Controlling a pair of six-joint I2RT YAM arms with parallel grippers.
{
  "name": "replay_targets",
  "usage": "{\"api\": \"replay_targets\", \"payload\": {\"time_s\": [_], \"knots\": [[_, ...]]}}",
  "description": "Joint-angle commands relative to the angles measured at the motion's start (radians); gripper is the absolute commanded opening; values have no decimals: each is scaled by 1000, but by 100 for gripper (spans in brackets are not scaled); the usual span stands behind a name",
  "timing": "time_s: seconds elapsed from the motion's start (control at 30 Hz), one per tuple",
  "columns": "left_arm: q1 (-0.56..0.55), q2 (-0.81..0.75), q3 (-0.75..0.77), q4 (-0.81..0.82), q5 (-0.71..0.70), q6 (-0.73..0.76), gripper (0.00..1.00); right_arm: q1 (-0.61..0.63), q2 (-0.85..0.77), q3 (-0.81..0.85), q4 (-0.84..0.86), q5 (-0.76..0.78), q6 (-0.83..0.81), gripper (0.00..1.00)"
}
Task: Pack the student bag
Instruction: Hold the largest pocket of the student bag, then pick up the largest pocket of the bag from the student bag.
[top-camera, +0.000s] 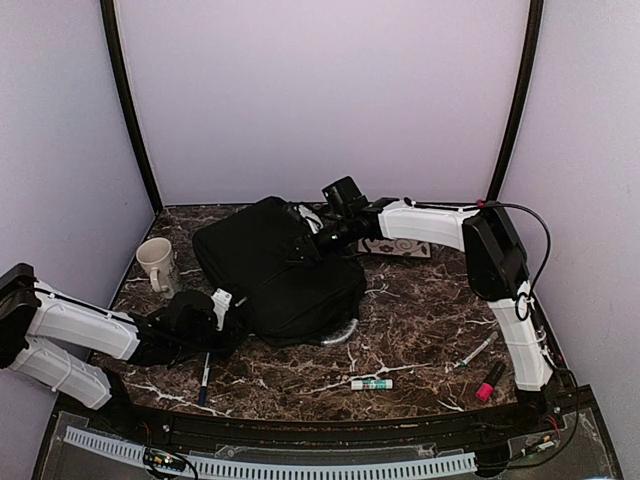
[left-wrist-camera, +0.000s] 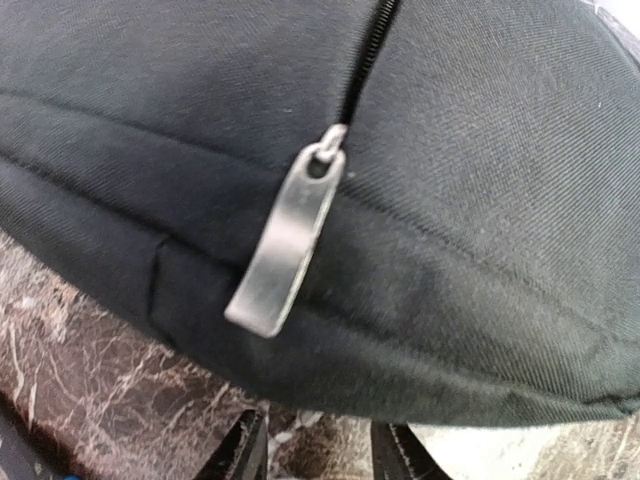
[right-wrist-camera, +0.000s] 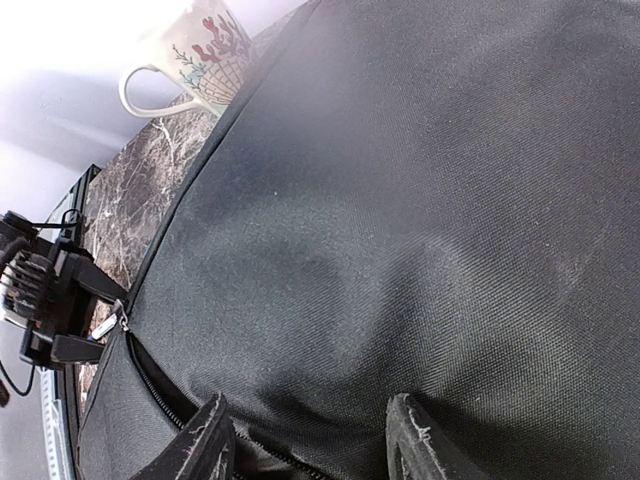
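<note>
The student bag (top-camera: 280, 268) lies black and bulky in the middle of the marble table. My left gripper (top-camera: 226, 306) is at the bag's near left corner. In the left wrist view its fingers (left-wrist-camera: 245, 455) stand apart over the table, nothing between them. The metal zipper pull (left-wrist-camera: 285, 245) hangs on the bag's side just ahead of them. My right gripper (top-camera: 325, 236) is on the bag's far top. In the right wrist view its fingers (right-wrist-camera: 415, 440) stand wide apart over the bag's fabric (right-wrist-camera: 330, 300), beside the partly open zipper (right-wrist-camera: 150, 385).
A white mug (top-camera: 155, 262) stands left of the bag. A pen (top-camera: 205, 378), a glue stick (top-camera: 372, 383), a syringe-like pen (top-camera: 475, 352) and a pink marker (top-camera: 489, 382) lie along the near side. A patterned card (top-camera: 400, 248) lies under the right arm.
</note>
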Motion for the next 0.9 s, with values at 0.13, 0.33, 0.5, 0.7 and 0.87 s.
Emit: {"api": "replay_targets", "payload": {"time_s": [0.13,0.33,0.5,0.7,0.87], "knots": [[8,104,-1,127,1,39,21,-2,96,-51,-88,81,17,53],[8,66,-20,117,-36,21,0,-2,87,-57,-88,84,13,53],[8,12,-15,44,-21,-6,0,-2,74,-56,-84,79,16,52],[0,-103,-14,-118,41,-70,0,-2,75,-42,-90,94,17,52],[-8,-141,-25,-128,181,-78,0,-2,97,-29,-96,112,34,52]]}}
